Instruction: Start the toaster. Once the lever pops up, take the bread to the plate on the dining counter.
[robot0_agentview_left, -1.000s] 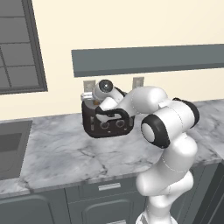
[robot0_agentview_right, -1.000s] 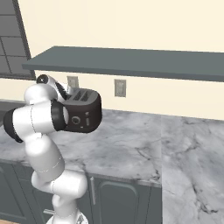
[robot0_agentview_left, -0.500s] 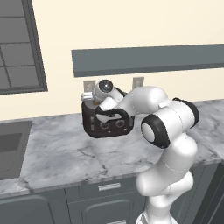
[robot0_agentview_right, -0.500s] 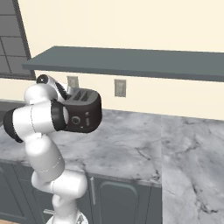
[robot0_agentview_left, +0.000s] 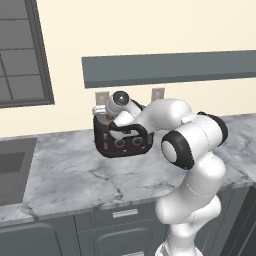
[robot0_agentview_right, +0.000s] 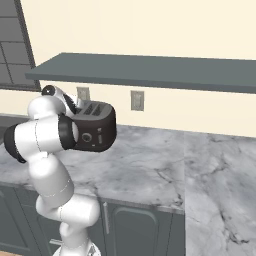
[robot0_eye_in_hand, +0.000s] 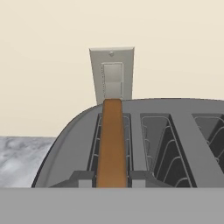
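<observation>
The glossy dark toaster (robot0_agentview_left: 122, 142) stands on the marble worktop against the wall, with two round knobs on its front; it also shows from the side (robot0_agentview_right: 95, 131). Close up, its silver slotted top (robot0_eye_in_hand: 183, 131) holds the tan-brown bread (robot0_eye_in_hand: 112, 144) upright in the leftmost slot. My gripper (robot0_eye_in_hand: 112, 179) is down at the slot's near end, shut on the bread, one fingertip (robot0_eye_in_hand: 81, 178) on each side of the slice. From the base, the gripper (robot0_agentview_left: 106, 116) sits over the toaster's left top. The plate and the dining counter are out of view.
A light switch (robot0_eye_in_hand: 113, 76) is right behind the toaster, and an outlet (robot0_agentview_left: 158, 93) lies to its right. A grey shelf (robot0_agentview_left: 170, 67) runs above. A sink (robot0_agentview_left: 10, 167) is sunk into the worktop (robot0_agentview_left: 65, 175) at the left.
</observation>
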